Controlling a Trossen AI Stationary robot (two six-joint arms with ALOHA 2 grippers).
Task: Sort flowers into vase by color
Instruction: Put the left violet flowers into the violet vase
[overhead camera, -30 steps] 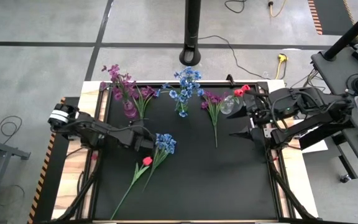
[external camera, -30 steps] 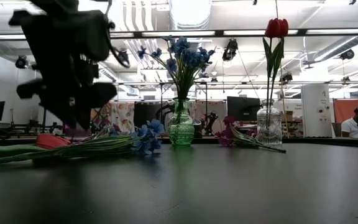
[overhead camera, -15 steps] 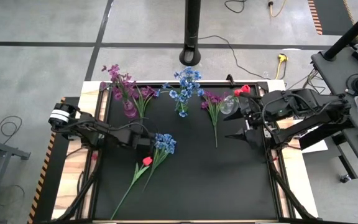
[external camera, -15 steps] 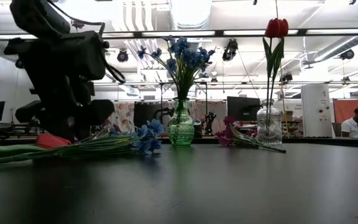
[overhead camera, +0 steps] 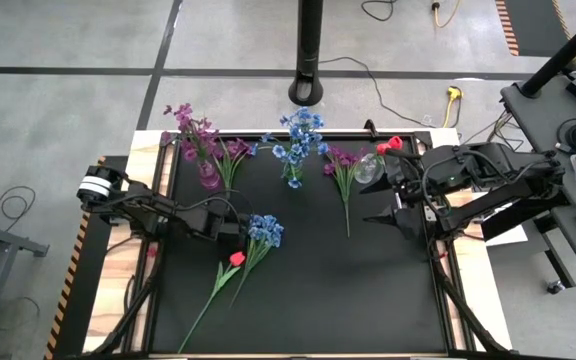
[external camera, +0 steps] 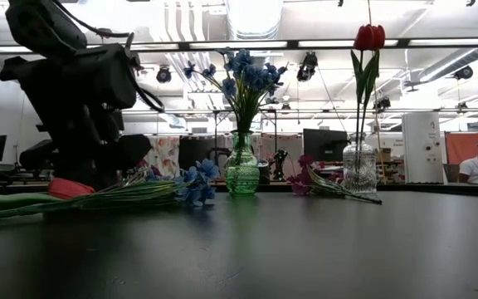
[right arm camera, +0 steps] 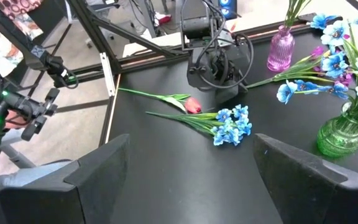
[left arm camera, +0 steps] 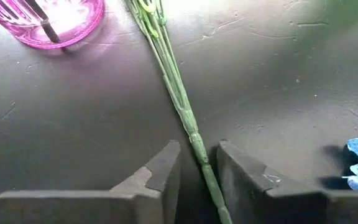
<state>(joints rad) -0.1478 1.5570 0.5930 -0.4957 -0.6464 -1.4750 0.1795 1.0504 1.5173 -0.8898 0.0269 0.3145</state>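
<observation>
My left gripper [overhead camera: 234, 222] [left arm camera: 197, 152] is low over the mat, open. Its fingers stand on either side of the thin green stem [left arm camera: 178, 93] of a purple spray [overhead camera: 232, 158] that lies beside the pink vase [overhead camera: 208, 176] [left arm camera: 55, 18]; they do not touch it. A blue spray [overhead camera: 264, 231] [right arm camera: 229, 124] and a red bud [overhead camera: 236, 258] [right arm camera: 191, 104] lie on the mat just near of that gripper. Another purple spray [overhead camera: 344, 172] lies by the clear vase [overhead camera: 368, 170]. My right gripper [overhead camera: 383, 215] [right arm camera: 191, 180] hovers wide open on the right.
The pink vase holds purple sprays, the green vase [overhead camera: 294, 180] [external camera: 241, 170] holds blue blooms, and the clear vase [external camera: 359, 166] holds a red tulip [external camera: 369, 37]. All three stand along the far edge. The mat's middle and near right part [overhead camera: 368, 300] are bare.
My left gripper has come down toward the mat, over the lying purple spray's stem, and then held still. The flowers have not moved.
</observation>
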